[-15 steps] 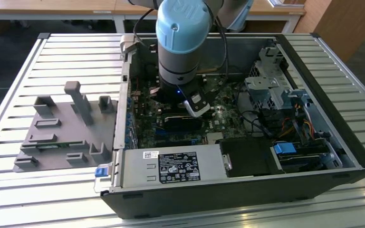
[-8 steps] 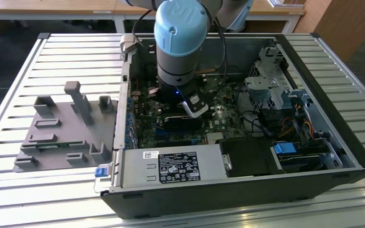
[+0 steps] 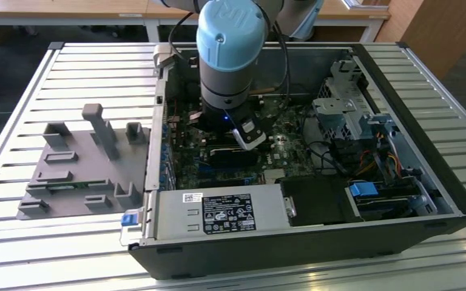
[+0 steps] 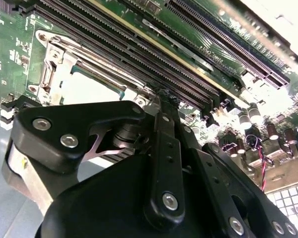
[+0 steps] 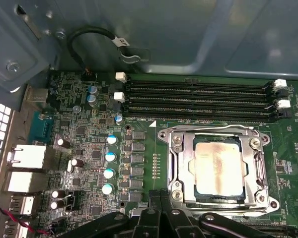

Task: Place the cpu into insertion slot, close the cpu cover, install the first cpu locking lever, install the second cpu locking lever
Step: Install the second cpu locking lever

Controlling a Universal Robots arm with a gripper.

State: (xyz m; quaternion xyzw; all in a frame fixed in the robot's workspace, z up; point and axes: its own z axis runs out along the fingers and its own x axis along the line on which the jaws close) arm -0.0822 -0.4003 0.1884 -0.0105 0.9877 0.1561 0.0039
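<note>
Already the cpu (image 5: 219,167) sits in its slot with the cover (image 5: 217,134) down; the hand (image 4: 164,96), fingers together, hovers beside it.

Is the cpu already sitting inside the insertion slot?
Yes, in the first wrist view the cpu lies flat in the insertion slot, framed by the cpu cover.

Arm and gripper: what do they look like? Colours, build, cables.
The arm has a grey cylindrical body with a rounded light-blue joint cap, a small blue light low on the wrist and a dark cable behind it. The gripper is matte black: flat linkage plates joined by silver screws, tapering into narrow black fingers.
</note>
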